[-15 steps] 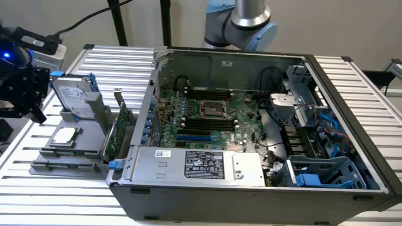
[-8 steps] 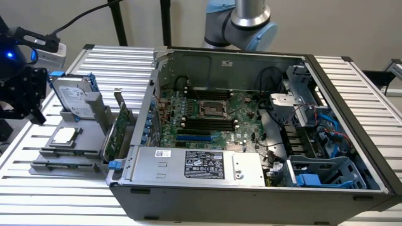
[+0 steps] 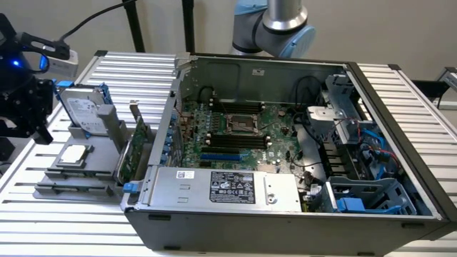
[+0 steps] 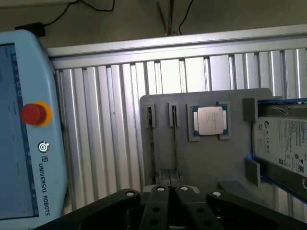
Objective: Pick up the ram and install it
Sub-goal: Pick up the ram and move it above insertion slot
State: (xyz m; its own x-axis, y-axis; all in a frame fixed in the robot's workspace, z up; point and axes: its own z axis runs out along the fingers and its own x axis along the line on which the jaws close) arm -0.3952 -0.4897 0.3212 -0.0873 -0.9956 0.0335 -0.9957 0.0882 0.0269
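Aluminium ribbed table (image 3: pixel 143 64) | gripper (image 4: pixel 169 176) narrow, near grey tray (image 4: pixel 206 163) | beige wall (image 3: pixel 357 27) behind

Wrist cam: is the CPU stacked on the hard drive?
No, the CPU sits in its own recess on the gray tray, apart from the hard drive beside it.

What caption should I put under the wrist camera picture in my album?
The gripper faces a gray tray holding a silver chip and a hard drive.
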